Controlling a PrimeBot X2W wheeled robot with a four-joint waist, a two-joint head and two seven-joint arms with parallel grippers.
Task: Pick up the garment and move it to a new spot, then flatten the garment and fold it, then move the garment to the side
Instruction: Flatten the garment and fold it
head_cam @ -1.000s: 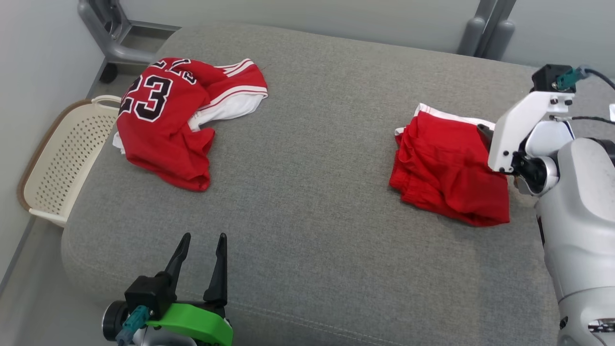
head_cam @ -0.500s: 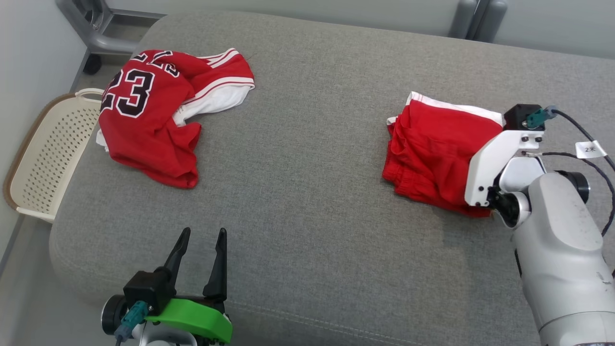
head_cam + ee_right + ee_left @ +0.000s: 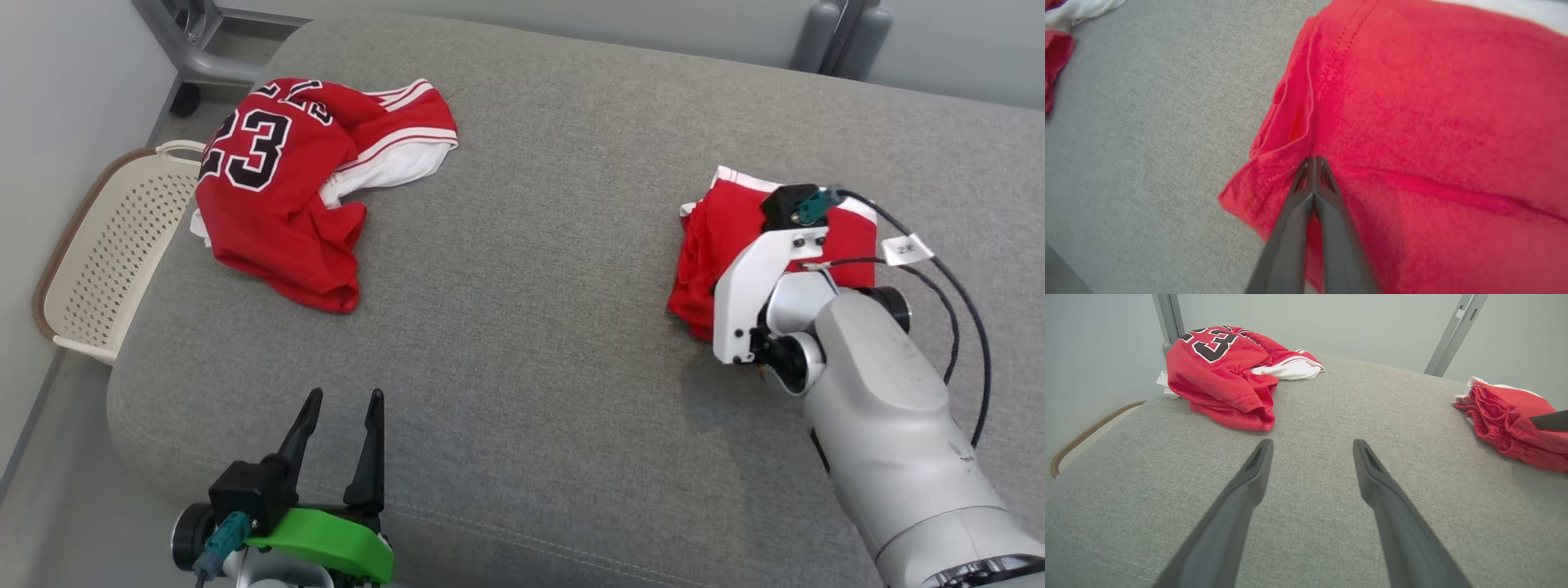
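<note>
The garment [image 3: 717, 237], a folded red piece with a white edge, lies on the right of the grey cushion [image 3: 531, 286]. My right arm reaches over its near side, and the white wrist mount [image 3: 747, 294] hides the fingers from the head camera. In the right wrist view the right gripper [image 3: 1314, 161] is shut, its tips pinching a puckered fold near a corner of the garment [image 3: 1433, 102]. The left wrist view has the garment [image 3: 1502, 416] at the right edge. My left gripper [image 3: 344, 400] stands open and empty over the cushion's front edge [image 3: 1312, 445].
A crumpled red jersey [image 3: 269, 204] numbered 23, with white trim, lies at the cushion's back left [image 3: 1224, 371]. A cream perforated basket [image 3: 98, 269] stands on the floor to the left. Grey metal frame legs [image 3: 841, 37] rise behind the cushion.
The head camera has shifted. My right arm has come in from the garment's right side over its near part, and its gripper has shut on the fabric. The left gripper has stayed put.
</note>
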